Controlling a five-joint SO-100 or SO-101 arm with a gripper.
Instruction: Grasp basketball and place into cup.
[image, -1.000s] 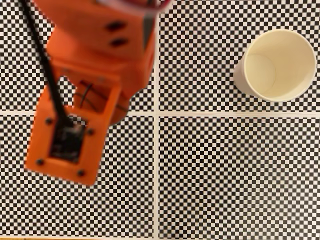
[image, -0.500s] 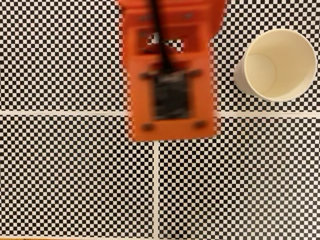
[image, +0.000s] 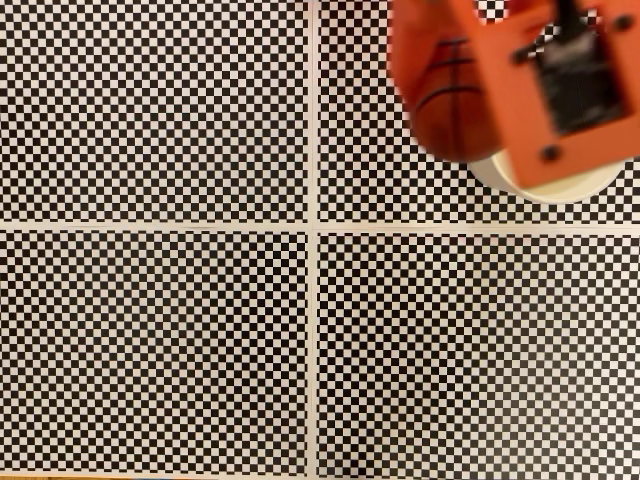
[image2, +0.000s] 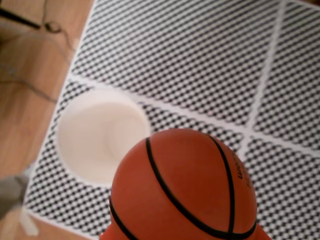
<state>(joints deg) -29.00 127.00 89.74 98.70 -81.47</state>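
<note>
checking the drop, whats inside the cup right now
In the wrist view the cup looks empty, though the basketball hides its near edge.

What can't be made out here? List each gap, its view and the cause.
- Gripper fingers: in the fixed view the orange arm body covers them; in the wrist view the basketball fills the foreground, so the grip cannot be judged.
- Cup: in the fixed view mostly under the arm, a rim crescent left; in the wrist view blurred and partly behind the ball.
- Ball's height above the cup: neither view settles it.
- Arm: motion-blurred, cut by the fixed view's top edge.
</note>
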